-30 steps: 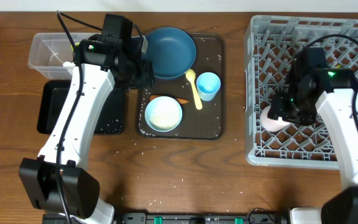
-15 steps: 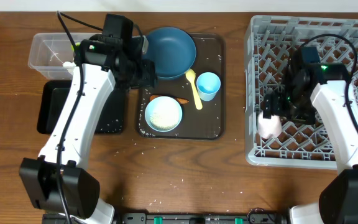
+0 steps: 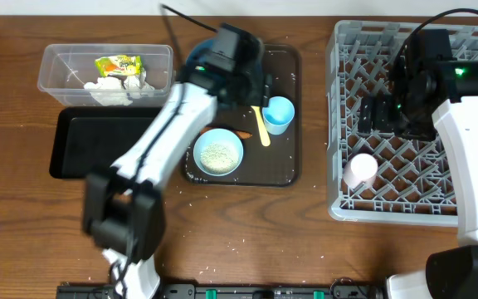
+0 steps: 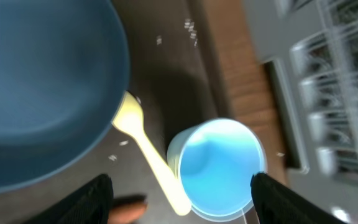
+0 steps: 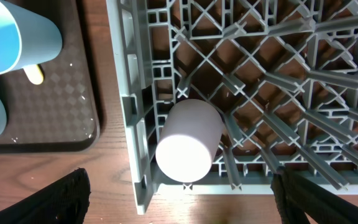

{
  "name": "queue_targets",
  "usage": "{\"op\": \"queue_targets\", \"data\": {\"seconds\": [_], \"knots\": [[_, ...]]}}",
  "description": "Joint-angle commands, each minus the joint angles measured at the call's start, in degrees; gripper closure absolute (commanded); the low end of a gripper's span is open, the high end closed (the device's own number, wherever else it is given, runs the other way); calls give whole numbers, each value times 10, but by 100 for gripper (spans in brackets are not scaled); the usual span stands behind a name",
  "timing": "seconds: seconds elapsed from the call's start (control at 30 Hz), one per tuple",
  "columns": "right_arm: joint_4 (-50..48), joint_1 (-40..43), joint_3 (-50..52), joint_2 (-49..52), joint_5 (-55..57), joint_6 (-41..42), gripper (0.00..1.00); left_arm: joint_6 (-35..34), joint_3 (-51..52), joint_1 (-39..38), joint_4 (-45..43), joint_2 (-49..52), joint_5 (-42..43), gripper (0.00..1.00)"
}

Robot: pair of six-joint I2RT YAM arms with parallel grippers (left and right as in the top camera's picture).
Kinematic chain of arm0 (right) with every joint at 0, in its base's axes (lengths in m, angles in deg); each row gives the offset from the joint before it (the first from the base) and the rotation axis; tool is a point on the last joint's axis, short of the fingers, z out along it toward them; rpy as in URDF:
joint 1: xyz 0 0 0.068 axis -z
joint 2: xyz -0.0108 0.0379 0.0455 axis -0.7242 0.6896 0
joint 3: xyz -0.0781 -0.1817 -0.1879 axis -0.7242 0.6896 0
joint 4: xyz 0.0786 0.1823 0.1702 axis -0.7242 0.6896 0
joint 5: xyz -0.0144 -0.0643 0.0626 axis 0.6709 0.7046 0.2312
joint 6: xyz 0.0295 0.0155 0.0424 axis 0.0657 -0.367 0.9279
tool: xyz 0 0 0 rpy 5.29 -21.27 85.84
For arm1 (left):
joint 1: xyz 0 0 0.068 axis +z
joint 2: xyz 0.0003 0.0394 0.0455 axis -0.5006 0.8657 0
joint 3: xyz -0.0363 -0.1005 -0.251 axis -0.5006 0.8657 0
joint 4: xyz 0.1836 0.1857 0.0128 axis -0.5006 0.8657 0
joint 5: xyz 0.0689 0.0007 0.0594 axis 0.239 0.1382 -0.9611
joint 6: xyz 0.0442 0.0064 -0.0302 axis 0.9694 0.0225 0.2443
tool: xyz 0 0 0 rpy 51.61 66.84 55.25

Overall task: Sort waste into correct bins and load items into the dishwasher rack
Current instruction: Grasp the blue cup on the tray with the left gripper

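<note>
Where your right arm hung, the dishwasher rack (image 3: 413, 50), a square grey plastic grid of upright pegs, held the pink cup (image 5: 188, 140), tilted against its left wall. Your right gripper (image 5: 182, 190) was spread wide above that cup and gripped nothing. On the textured dark brown serving tray (image 3: 287, 170) you had the smooth round blue plate (image 4: 42, 87), then the light blue cup (image 4: 219, 165) with the yellow plastic spoon (image 4: 148, 152) just beside it. Your left gripper (image 4: 179, 186) hung over the light blue cup, fingers far apart, touching nothing.
</note>
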Motion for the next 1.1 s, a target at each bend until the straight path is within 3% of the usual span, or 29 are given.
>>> {"op": "queue_targets", "data": {"seconds": [0.0,0.2,0.37,0.53,0.73,0.9,1.07], "knots": [[3,-5,-9,-3,3,-14,8,-40,-2,-11,-14,57,-17,26],[2,-5,-9,-3,3,-17,8,-65,-2,-15,-19,101,-18,30],[-4,-5,-9,-3,3,-17,8,-71,-3,-15,-26,101,-17,53],[-5,-5,-9,-3,3,-20,8,-86,-4,-15,-27,92,-15,67],[-7,-5,-9,-3,3,-23,8,-86,-4,-15,-26,67,-15,94],[-10,-5,-9,-3,0,-23,9,-99,-4,-13,-23,29,-7,93],[-56,-5,-9,-3,-79,-37,7,-99,-4,9,19,-29,88,94]]}}
